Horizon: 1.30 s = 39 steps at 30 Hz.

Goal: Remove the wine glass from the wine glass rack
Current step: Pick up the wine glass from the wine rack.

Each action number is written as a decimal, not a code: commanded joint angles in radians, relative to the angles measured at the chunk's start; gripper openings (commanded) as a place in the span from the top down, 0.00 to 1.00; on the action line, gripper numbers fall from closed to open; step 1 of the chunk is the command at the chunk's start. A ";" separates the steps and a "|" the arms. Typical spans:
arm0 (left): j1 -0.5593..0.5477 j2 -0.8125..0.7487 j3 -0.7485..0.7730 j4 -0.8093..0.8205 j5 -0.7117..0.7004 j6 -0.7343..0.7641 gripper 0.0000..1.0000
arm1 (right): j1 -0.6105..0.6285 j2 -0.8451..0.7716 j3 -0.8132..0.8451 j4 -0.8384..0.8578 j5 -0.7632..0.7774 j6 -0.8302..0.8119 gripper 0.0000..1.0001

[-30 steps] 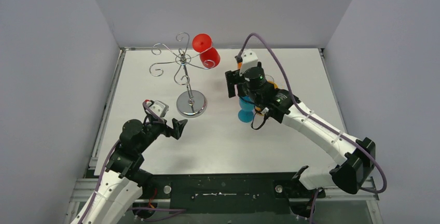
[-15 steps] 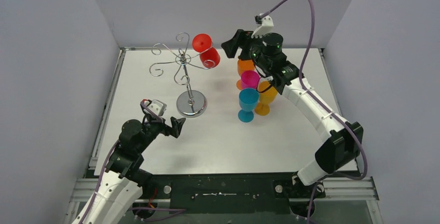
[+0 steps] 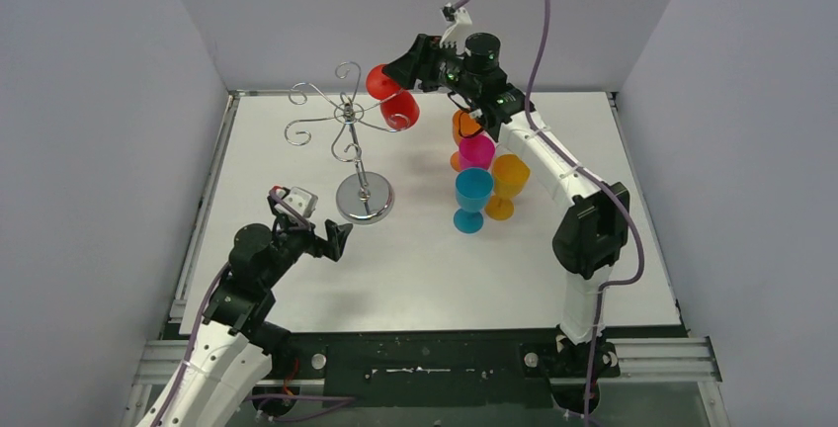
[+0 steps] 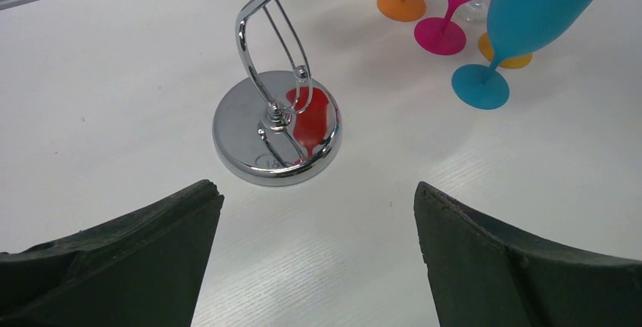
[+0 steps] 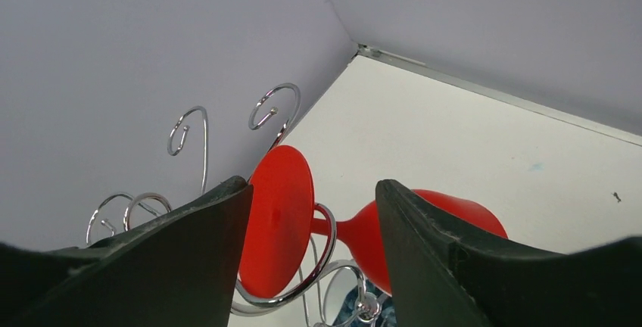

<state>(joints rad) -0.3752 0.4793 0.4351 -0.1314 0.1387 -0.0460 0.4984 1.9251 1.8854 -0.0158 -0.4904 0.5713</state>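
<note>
**Red glass on the rack, right jaws open around its foot**

The wine glass (image 3: 392, 96) is red and it hangs on the wine glass rack (image 3: 363, 199), at the right side of the top. It hangs upside down. Its stem passes through one of the curled wire arms, the round foot points up and the bowl points down.

The right arm (image 3: 553, 165) reaches high over the tabletop (image 3: 296, 279) to the glass. In the right wrist view the right jaws are open and stand one on each side of the foot. The foot and the stem are seen in the gap between them. The left finger is just beside the edge of the foot; I cannot tell if it touches.

The left jaws are open wide, well above the tabletop, near the round base of the rack but apart from it.

Five other glasses stand upright on the tabletop right of the rack: blue glass (image 3: 472, 190), pink glass (image 3: 476, 150), orange glass, yellow glass and clear glass.
</note>
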 commanded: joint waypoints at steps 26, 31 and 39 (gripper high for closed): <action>0.053 0.036 0.041 0.026 0.077 -0.017 0.03 | 0.008 0.032 0.164 -0.071 0.008 -0.041 0.89; 0.055 0.038 0.042 0.026 0.079 -0.018 0.03 | 0.008 0.005 0.139 -0.044 0.004 -0.019 0.98; 0.056 0.041 0.042 0.026 0.083 -0.018 0.03 | 0.007 -0.019 0.133 -0.031 -0.009 0.019 1.00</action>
<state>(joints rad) -0.3252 0.5201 0.4366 -0.1314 0.1993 -0.0525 0.5037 1.9873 2.0140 -0.0978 -0.4934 0.5690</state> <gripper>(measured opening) 0.974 0.094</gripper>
